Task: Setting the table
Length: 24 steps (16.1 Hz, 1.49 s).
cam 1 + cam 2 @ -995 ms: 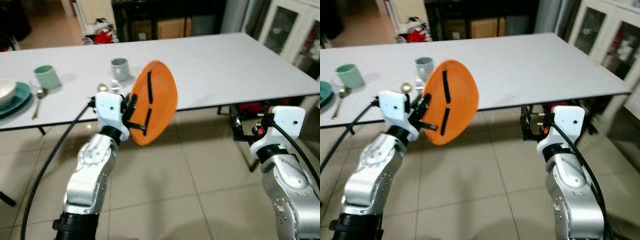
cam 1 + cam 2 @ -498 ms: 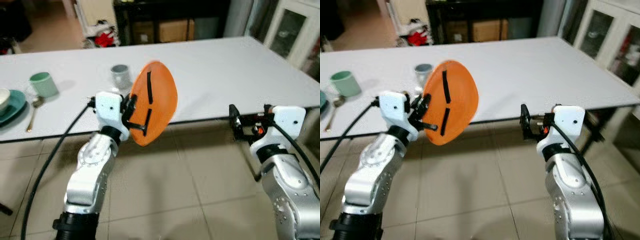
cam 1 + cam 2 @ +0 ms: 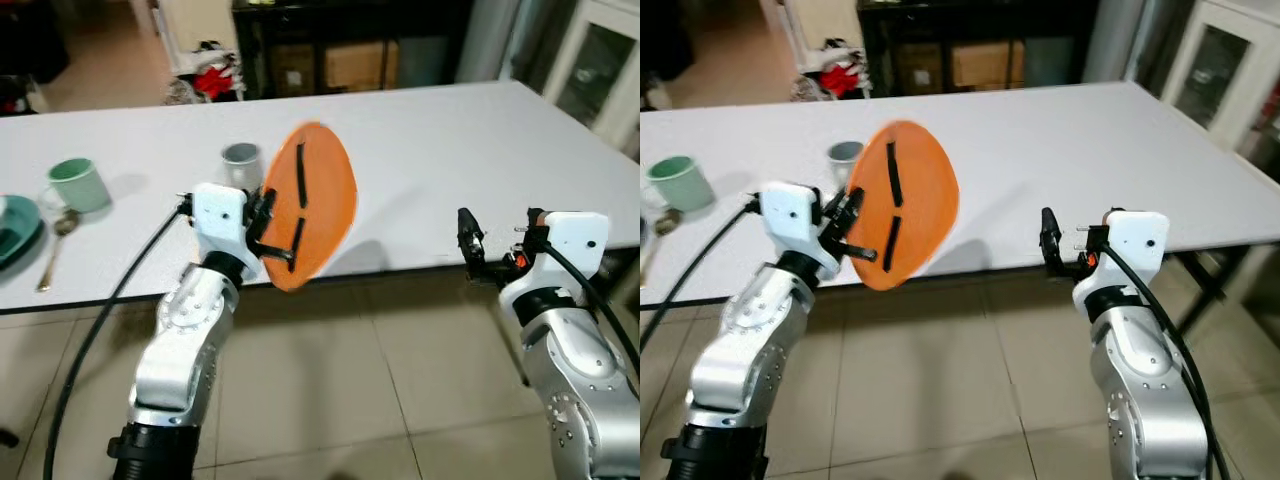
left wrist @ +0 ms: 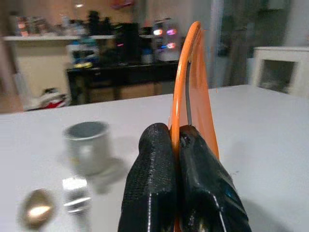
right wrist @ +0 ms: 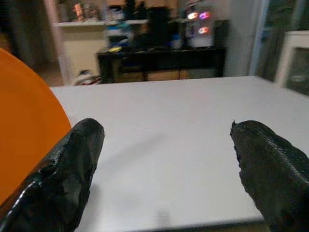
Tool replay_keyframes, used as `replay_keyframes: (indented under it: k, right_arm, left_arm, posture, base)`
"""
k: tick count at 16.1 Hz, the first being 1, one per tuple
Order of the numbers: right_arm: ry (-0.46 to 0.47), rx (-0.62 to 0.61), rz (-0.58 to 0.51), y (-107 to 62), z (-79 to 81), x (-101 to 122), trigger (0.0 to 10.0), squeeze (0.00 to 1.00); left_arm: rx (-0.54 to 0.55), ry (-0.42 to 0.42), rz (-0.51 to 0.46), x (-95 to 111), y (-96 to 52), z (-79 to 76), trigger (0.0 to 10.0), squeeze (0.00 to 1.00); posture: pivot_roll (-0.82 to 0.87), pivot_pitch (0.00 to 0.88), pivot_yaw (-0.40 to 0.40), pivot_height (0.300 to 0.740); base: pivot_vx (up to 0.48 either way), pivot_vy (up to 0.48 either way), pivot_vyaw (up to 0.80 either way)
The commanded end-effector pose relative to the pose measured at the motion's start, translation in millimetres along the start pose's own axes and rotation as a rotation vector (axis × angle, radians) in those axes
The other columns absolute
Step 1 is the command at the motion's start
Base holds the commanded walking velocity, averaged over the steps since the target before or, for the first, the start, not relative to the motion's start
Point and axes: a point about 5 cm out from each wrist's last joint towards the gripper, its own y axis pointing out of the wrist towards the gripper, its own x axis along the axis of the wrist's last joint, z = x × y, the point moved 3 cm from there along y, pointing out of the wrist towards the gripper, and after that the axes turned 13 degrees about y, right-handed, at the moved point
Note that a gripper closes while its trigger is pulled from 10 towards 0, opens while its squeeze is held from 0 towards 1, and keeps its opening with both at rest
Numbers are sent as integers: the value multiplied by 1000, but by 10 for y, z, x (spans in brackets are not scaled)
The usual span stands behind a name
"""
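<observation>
white table [image 3: 480, 150] carries two cups; left gripper [image 3: 268, 225] clamps one orange plate [image 3: 315, 200] on edge, long axis vertical; right gripper [image 3: 470, 240] spread, holding nothing.

A cup [image 3: 240, 164] stands on the table [image 3: 450, 140], behind the plate [image 3: 312, 205].

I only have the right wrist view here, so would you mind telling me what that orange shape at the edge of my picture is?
Observer: It is an orange plate, held on edge by the left end effector, whose fingers are shut on its rim.
Operator: Thank you. Is anything set on the table near it?
Observer: Yes, a grey cup stands on the white table just behind the plate.
Operator: And further along?
Observer: A green mug with a spoon beside it, toward the robot's left.
</observation>
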Motion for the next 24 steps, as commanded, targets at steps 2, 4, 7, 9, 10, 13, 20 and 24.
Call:
replay_keyframes:
  k: [2,4,7,9,10,13,20,24]
  right_arm:
    - [0,22,-13,13,48,40,10000,0]
    - [0,23,-13,12,47,40,10000,0]
    - [1,42,0,13,67,25,10000,0]
    - [-7,133,57,9,114,-18,10000,0]
    - [-19,181,85,-3,122,-28,10000,0]
    - [-5,271,110,-41,157,1,10000,0]
    - [25,539,259,-231,334,-49,10000,0]
    - [29,637,341,-369,385,-85,10000,0]
  left_arm:
    - [31,12,-42,110,11,78,10000,0]
    - [29,12,-43,110,11,72,10000,0]
    - [23,5,-40,103,15,71,10000,0]
    - [11,-55,-25,81,65,57,10000,0]
    - [-12,-144,-21,68,117,24,10000,0]
    - [-20,-362,-9,25,239,-10,10000,0]
    - [-31,-808,316,-544,472,-215,10000,0]
    - [-95,-957,469,-753,461,-480,10000,0]
  posture:
    - [44,0,35,740]
    - [44,0,35,740]
    - [42,0,38,740]
    - [37,0,44,740]
    - [34,0,45,740]
    - [29,0,48,740]
    - [11,0,54,740]
    - [4,0,56,740]
  base:
    - [360,0,0]
    - [364,0,0]
    - [363,0,0]
    - [343,0,0]
    - [0,0,0]
    - [0,0,0]
    - [0,0,0]
    - [0,0,0]
